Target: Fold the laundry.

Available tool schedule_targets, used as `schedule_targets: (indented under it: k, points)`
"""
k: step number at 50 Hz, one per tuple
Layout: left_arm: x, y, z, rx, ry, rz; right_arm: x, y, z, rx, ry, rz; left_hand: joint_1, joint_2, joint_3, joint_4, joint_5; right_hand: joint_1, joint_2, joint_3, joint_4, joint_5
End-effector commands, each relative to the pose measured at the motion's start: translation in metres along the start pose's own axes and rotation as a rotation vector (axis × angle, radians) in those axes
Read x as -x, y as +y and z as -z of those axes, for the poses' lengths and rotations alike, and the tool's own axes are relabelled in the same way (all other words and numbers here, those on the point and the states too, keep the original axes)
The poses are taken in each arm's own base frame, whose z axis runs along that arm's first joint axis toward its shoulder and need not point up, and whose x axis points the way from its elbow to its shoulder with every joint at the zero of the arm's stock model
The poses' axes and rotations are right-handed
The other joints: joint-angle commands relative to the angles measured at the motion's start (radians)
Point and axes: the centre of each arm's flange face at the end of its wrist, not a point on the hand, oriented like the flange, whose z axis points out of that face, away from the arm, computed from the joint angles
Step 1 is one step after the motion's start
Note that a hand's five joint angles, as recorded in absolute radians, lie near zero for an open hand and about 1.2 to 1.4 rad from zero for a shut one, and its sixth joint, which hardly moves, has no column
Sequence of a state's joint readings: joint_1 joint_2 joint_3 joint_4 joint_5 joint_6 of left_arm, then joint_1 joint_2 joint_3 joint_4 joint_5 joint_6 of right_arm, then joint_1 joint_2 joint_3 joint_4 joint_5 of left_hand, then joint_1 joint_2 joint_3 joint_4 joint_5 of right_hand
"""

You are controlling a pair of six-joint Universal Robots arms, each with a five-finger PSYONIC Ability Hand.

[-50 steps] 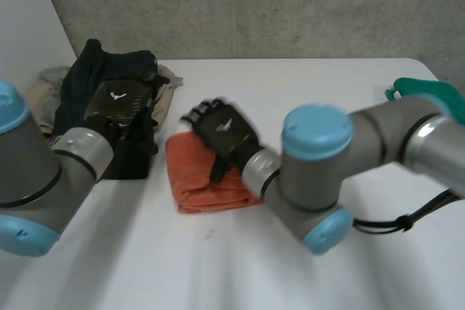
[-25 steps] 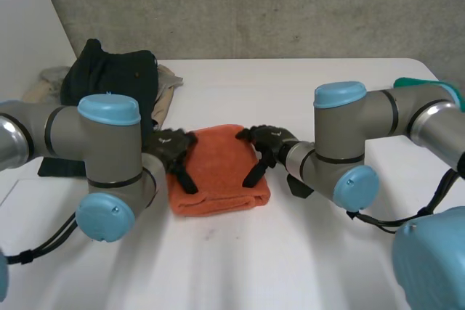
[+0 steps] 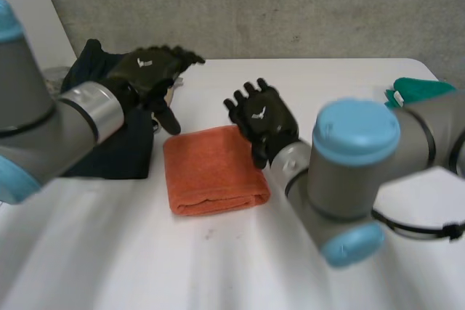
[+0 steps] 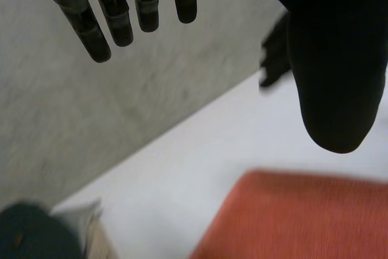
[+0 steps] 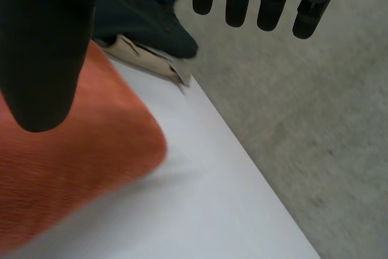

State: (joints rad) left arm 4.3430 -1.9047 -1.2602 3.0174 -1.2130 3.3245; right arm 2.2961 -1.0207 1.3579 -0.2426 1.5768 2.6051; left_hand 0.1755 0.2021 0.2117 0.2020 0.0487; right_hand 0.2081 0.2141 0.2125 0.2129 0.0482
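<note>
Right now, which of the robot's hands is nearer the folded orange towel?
Right. The right hand is above the far right corner of the orange towel, thumb over it; the left hand is beyond its far left corner, over the dark clothes.

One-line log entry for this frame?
orange towel: folded, flat on table | left hand: open, above dark clothes pile | right hand: open, by towel's far right corner

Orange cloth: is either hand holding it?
No, the left hand and the right hand are both open and grip nothing, while the cloth lies folded.
</note>
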Motion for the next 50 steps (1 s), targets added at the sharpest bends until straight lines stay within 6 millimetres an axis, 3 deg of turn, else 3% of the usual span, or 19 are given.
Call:
schedule_targets:
  k: [1, 6, 18, 31, 37, 45, 47, 48, 50]
  points:
    - [-0.02, -0.029, 0.025, -0.073, 0.349, 0.067, 0.052, 0.026, 0.034, 0.005, -0.127, -0.037, -0.001, -0.028, -0.037, -0.027, -0.049, -0.034, -0.04, -0.038, -0.038, -0.048]
    - [-0.036, -0.032, 0.037, -0.071, 0.496, 0.102, 0.071, 0.046, 0.032, 0.033, -0.156, -0.067, -0.001, -0.028, -0.037, -0.027, -0.049, 0.037, 0.031, 0.032, 0.032, 0.022]
    - [-0.044, -0.024, 0.038, -0.054, 0.465, 0.108, 0.08, 0.069, -0.003, -0.011, -0.123, -0.065, -0.001, -0.028, -0.037, -0.027, -0.049, 0.222, 0.216, 0.217, 0.217, 0.207]
    - [-0.038, -0.023, 0.036, -0.075, 0.436, 0.105, 0.079, 0.072, -0.021, -0.039, -0.097, -0.059, -0.001, -0.028, -0.037, -0.027, -0.049, 0.351, 0.345, 0.346, 0.346, 0.336]
    - [-0.037, -0.023, 0.035, -0.075, 0.435, 0.119, 0.074, 0.07, -0.028, -0.06, -0.077, -0.051, -0.001, -0.028, -0.037, -0.027, -0.049, 0.644, 0.638, 0.64, 0.64, 0.63]
    - [-0.034, -0.027, 0.035, -0.096, 0.425, 0.116, 0.071, 0.06, -0.039, -0.107, -0.077, -0.056, -0.001, -0.028, -0.037, -0.027, -0.049, 0.562, 0.556, 0.558, 0.558, 0.548]
    - [-0.033, -0.027, 0.035, -0.097, 0.422, 0.124, 0.072, 0.062, -0.042, -0.104, -0.081, -0.056, -0.001, -0.028, -0.037, -0.027, -0.049, 0.662, 0.656, 0.657, 0.657, 0.647]
    - [-0.032, -0.027, 0.035, -0.097, 0.421, 0.126, 0.071, 0.065, -0.046, -0.101, -0.079, -0.053, -0.001, -0.028, -0.037, -0.027, -0.049, 1.046, 1.04, 1.041, 1.041, 1.031]
    - [-0.031, -0.027, 0.035, -0.098, 0.419, 0.136, 0.068, 0.067, -0.051, -0.103, -0.066, -0.054, -0.001, -0.028, -0.037, -0.027, -0.049, 1.188, 1.182, 1.184, 1.183, 1.174]
